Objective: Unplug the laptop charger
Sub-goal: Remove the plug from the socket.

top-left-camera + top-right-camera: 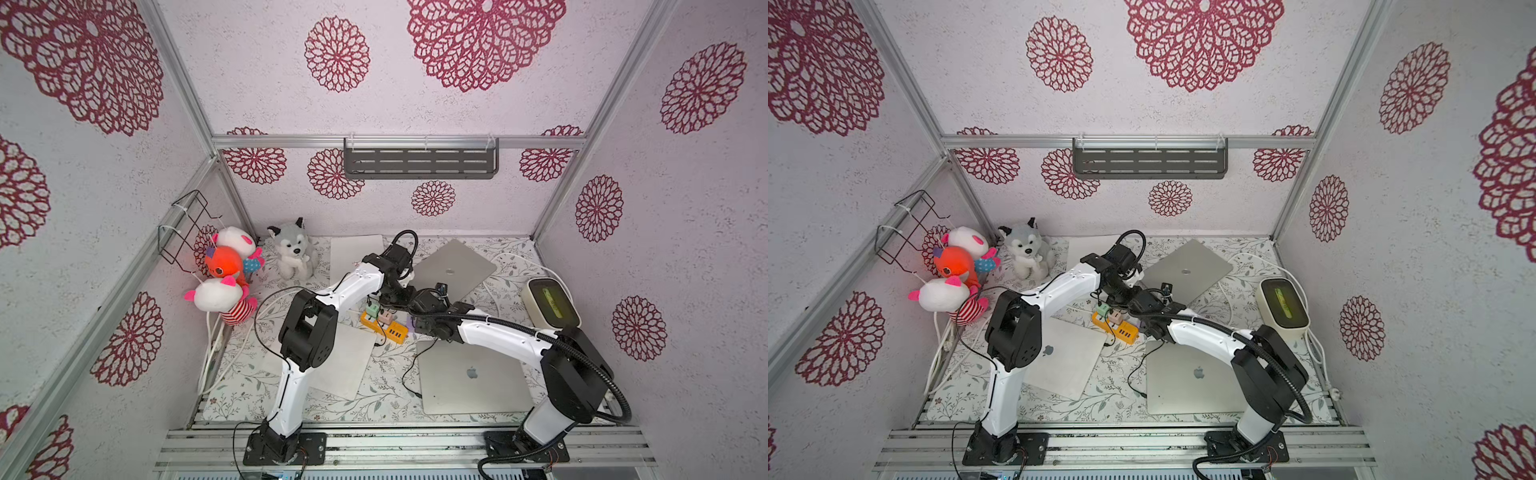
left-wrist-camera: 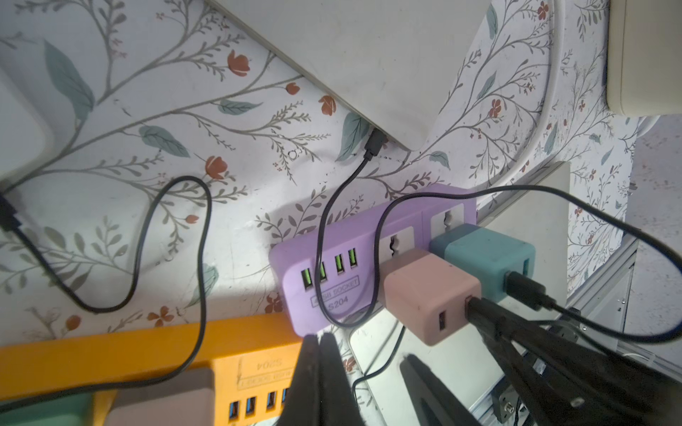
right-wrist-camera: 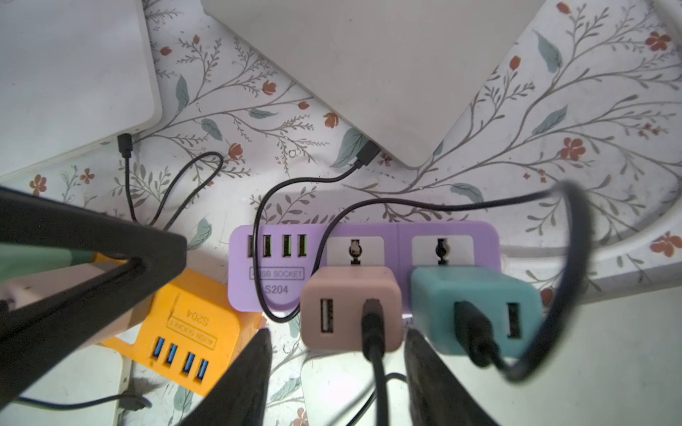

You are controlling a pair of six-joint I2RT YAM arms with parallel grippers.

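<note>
Pale textured walls (image 1: 257, 75) stamped with crimson flower medallions (image 1: 337, 54) stand around me, framed by aluminium posts (image 1: 178, 75). A dark slotted shelf (image 1: 420, 163) hangs on the back wall, a black wire basket (image 1: 183, 226) on the wall to my left. Under me lies a white table cover (image 1: 374, 395) printed with leafy sprigs.

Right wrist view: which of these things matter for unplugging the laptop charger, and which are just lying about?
In play: pink charger, framed by the open right claw; its black cable; purple power strip; shut left claw.
Lying about: teal charger, probably; orange power strip; white laptops.
</note>
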